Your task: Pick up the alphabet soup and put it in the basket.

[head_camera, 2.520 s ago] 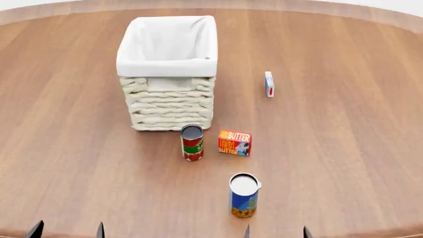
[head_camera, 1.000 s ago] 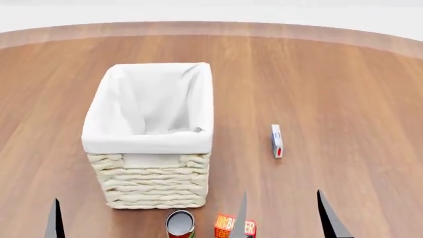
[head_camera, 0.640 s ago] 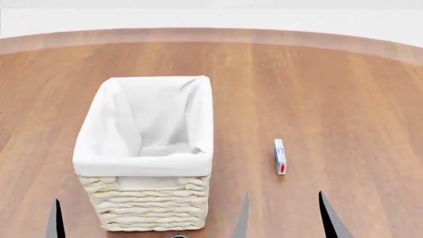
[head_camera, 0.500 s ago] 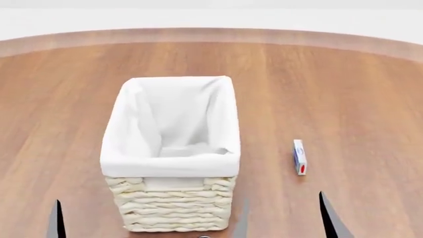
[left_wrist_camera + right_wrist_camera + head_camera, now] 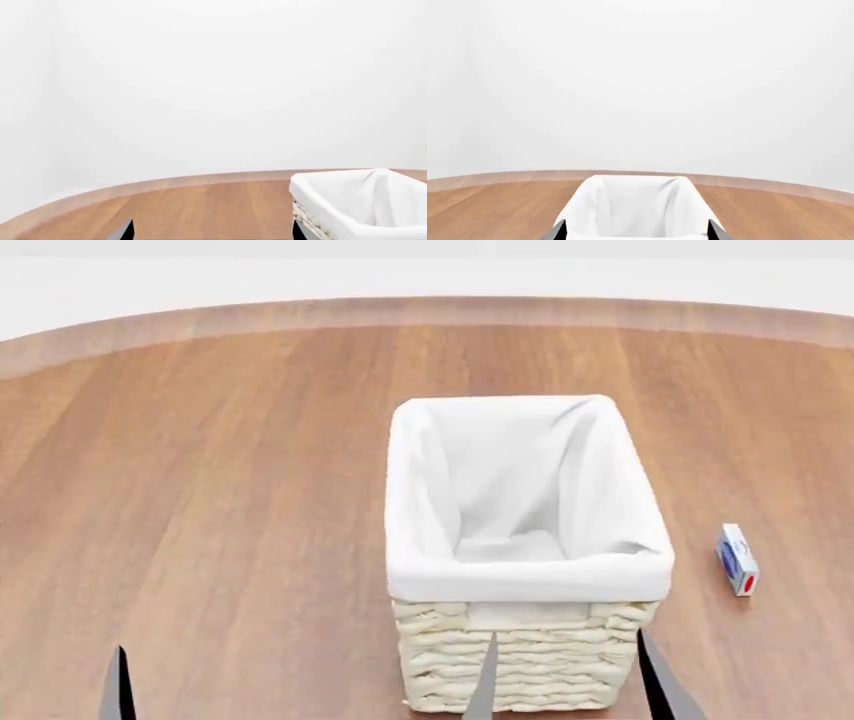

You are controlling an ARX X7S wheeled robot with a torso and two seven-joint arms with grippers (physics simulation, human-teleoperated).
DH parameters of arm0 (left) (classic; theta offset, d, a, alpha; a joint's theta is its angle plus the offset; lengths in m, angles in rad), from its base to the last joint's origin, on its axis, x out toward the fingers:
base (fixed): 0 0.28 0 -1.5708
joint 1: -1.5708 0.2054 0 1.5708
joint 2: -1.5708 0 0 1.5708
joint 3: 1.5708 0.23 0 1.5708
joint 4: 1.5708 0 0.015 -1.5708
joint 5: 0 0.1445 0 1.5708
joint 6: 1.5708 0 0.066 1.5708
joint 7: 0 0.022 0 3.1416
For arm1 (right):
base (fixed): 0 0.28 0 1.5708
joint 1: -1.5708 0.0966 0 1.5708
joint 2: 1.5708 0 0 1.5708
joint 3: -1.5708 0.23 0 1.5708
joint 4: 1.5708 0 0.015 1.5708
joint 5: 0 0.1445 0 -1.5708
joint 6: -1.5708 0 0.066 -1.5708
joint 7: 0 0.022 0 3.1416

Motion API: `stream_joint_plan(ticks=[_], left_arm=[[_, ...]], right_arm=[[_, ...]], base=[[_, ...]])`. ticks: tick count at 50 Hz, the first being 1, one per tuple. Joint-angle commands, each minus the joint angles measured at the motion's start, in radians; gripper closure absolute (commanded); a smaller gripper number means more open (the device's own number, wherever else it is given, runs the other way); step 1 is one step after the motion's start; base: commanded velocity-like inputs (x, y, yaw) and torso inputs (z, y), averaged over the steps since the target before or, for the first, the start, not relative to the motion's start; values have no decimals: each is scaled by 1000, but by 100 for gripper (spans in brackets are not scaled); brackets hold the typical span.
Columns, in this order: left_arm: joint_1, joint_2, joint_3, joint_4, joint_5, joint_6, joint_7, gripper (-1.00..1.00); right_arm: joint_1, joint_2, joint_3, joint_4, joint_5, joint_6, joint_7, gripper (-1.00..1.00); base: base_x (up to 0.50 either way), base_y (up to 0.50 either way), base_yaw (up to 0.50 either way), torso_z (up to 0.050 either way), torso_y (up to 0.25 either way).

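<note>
While the alphabet soup lies outside all three views, the step in hand is judged to be the approach, and it calls for bringing the can back under the head camera before either arm commits; its place on the desk [image 5: 200, 490] cannot be told from these renders.

Item, left hand [image 5: 120, 685]: one dark fingertip shows at the lower edge of the head view, low over bare wood, well apart from the basket. Its wrist view shows two dark tips set apart with nothing between them, so it reads as open and empty.

Item, basket [image 5: 527, 540]: cream wicker, white liner folded over the rim, upright, nothing visible inside.

Item, right hand [image 5: 567, 680]: two dark tips stand spread in front of the basket's near wall, empty and open; the wrist camera looks level along the basket's length.

Item, small blue-and-white box [image 5: 735, 558]: lying on the desk, near the basket's right side, apart from it.

Advice: lower the gaze, find the white-topped can, and avoid confusing it with any neighbour.
</note>
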Motion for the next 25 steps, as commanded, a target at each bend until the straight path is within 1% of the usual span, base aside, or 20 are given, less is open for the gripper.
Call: stream_joint_plan(ticks=[1, 14, 18, 21, 23, 25], left_arm=[[-2, -5, 7, -6, -8, 0, -7, -100], [-4, -14, 17, -10, -6, 3, -16, -100], [-5, -16, 18, -11, -6, 3, -20, -100], [-6, -17, 19, -14, -8, 4, -22, -100], [-9, -18, 22, -21, -7, 7, -23, -100], [-11, -19, 26, -26, 3, 8, -27, -100]], right_arm=[[-1, 8, -2, 7, 7, -11, 5, -100], [3, 19, -9, -1, -3, 5, 21, -100], [2, 21, -10, 1, 1, 6, 21, -100], [-2, 22, -4, -1, 19, -13, 14, -100], [-4, 36, -17, -13, -19, -27, 15, -100], [-5, 37, -6, -24, -6, -22, 19, -100]], base=[[0, 0, 0, 0, 0], [0, 0, 0, 0, 0], [0, 490, 0, 0, 0], [0, 0, 0, 0, 0], [0, 0, 0, 0, 0], [0, 0, 0, 0, 0]])
